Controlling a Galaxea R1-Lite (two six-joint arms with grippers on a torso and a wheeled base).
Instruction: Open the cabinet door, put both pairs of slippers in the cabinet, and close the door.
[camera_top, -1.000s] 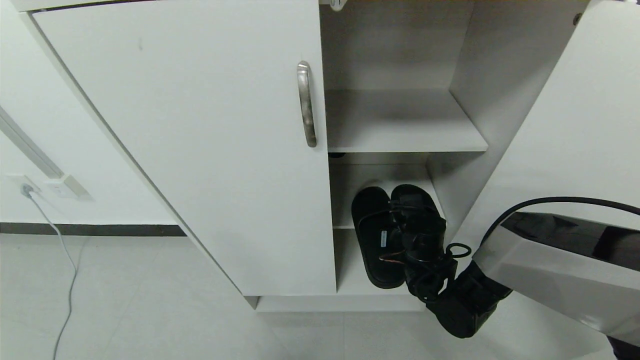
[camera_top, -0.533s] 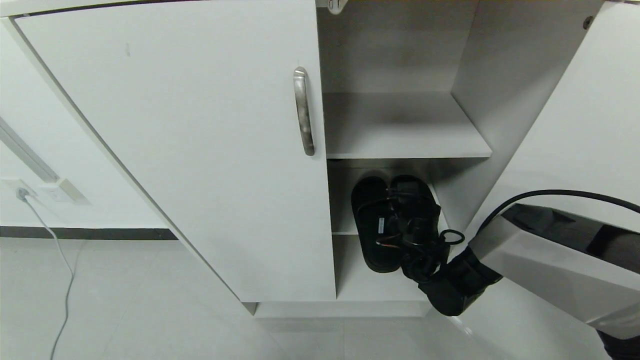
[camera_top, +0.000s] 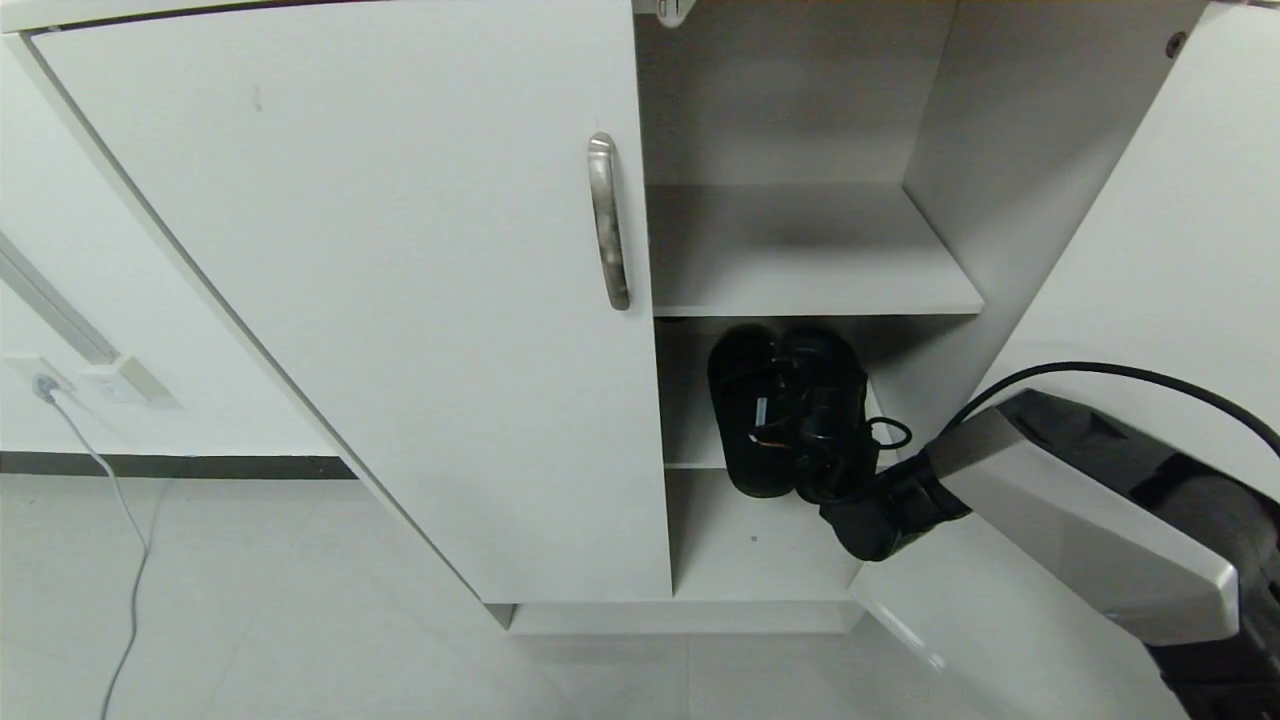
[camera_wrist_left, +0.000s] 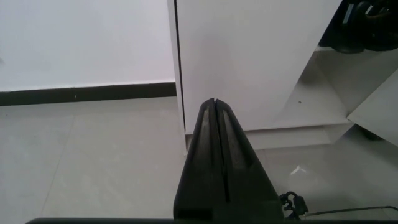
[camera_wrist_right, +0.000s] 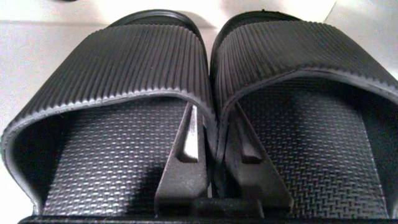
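The cabinet (camera_top: 990, 150) has its right door (camera_top: 1150, 250) open. I think I am putting the black slippers (camera_top: 790, 410) onto the lower shelf (camera_top: 690, 440), half in. My right hand (camera_wrist_right: 214, 140) squeezes their straps. Next I should push deeper, then let go. My left hand (camera_wrist_left: 214, 109) is pinched closed and empty.

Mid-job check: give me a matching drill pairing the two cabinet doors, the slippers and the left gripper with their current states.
Things:
1 left door
2 right door
3 black slippers
4 left gripper

States:
A swung open
B shut on nothing, over the floor
C closed
D clamped by the right gripper, below the upper shelf

Pairs: 1-C, 2-A, 3-D, 4-B
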